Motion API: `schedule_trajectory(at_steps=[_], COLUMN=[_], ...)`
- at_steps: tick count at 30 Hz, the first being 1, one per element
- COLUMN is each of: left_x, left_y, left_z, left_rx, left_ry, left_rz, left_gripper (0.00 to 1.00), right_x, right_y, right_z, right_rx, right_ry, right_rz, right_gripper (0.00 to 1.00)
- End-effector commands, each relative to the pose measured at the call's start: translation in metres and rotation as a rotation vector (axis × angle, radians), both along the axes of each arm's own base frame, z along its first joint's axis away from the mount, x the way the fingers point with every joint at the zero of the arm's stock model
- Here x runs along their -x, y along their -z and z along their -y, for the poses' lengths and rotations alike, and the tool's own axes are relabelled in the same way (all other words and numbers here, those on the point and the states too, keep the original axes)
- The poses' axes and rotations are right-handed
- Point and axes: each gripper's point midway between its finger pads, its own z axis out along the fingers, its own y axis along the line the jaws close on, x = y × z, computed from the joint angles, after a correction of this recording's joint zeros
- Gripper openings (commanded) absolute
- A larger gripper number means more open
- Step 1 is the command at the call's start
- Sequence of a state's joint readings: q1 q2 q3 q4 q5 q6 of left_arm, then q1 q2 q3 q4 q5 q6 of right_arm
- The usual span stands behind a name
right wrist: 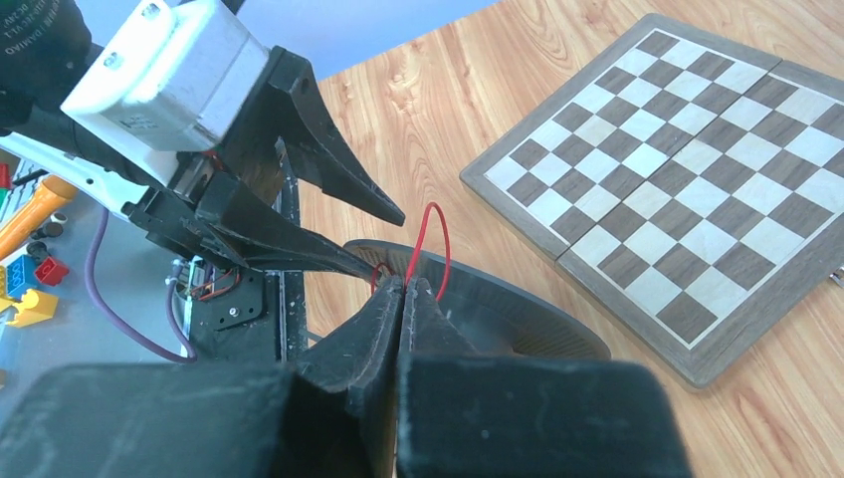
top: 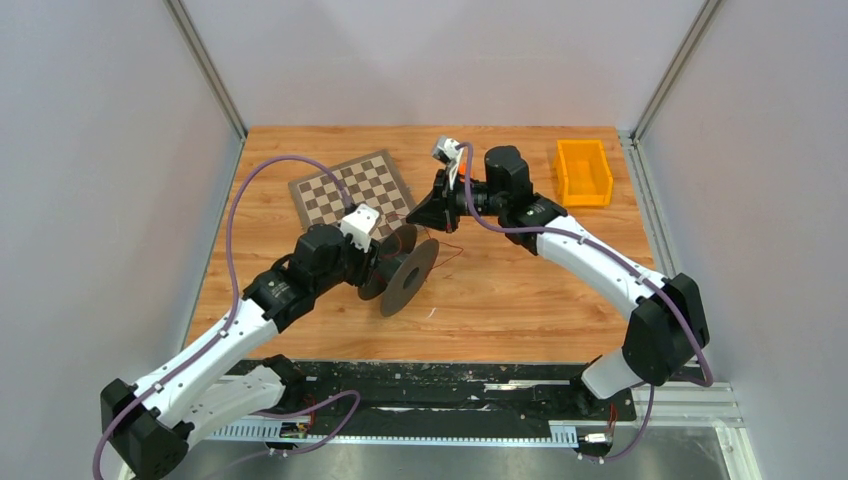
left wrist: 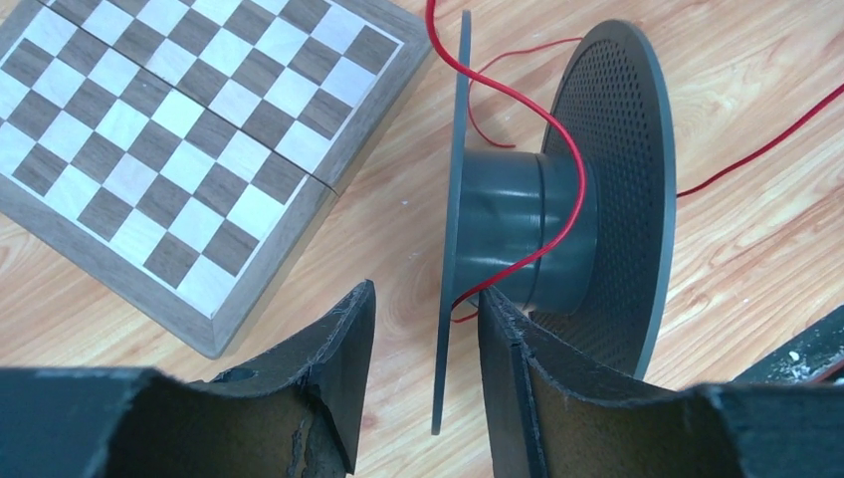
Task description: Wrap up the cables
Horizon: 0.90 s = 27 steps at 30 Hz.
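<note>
The cables are one thin red wire point(left wrist: 560, 164) that lies in a loose turn over the hub of a dark grey spool point(left wrist: 518, 224) and trails off across the wood. The spool point(top: 408, 275) rests on its flange edges mid-table. My left gripper point(left wrist: 426, 311) is open, its fingers on either side of the spool's near flange, the right finger point(left wrist: 503, 339) close beside it. My right gripper point(right wrist: 405, 287) is shut on the red wire point(right wrist: 435, 231), which arcs up from its tips just above the spool's rim point(right wrist: 518, 309). In the top view my right gripper point(top: 412, 219) hovers behind the spool.
A folding chessboard point(top: 352, 190) lies flat behind and left of the spool, close to the left gripper point(top: 383, 262). An orange bin point(top: 583, 172) stands at the back right. Lilac arm cables loop over both arms. A black rail runs along the near table edge point(top: 430, 385).
</note>
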<state>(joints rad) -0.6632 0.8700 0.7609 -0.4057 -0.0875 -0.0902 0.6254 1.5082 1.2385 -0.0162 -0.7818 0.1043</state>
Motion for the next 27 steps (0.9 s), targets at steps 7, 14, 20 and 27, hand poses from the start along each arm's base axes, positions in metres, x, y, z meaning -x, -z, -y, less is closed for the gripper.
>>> schedule_trajectory(at_steps=[7, 14, 20, 27], left_x=[-0.019, -0.017, -0.023, -0.023], left_y=[0.015, 0.021, 0.018, 0.016], left_z=[0.016, 0.022, 0.019, 0.02], left_rx=[-0.024, -0.013, -0.01, 0.008], left_ry=[0.044, 0.068, 0.012, -0.006], left_rz=[0.028, 0.01, -0.003, -0.026], left_gripper=[0.37, 0.0, 0.0, 0.25], right_x=[-0.018, -0.042, -0.033, -0.011], right_y=[0.002, 0.024, 0.029, 0.008], right_z=[0.014, 0.037, 0.034, 0.027], right_rx=[-0.013, 0.01, -0.006, -0.047], right_ry=[0.091, 0.17, 0.103, 0.001], right_rz=[0.03, -0.015, -0.027, 0.011], right_gripper=[0.0, 0.0, 0.0, 0.0])
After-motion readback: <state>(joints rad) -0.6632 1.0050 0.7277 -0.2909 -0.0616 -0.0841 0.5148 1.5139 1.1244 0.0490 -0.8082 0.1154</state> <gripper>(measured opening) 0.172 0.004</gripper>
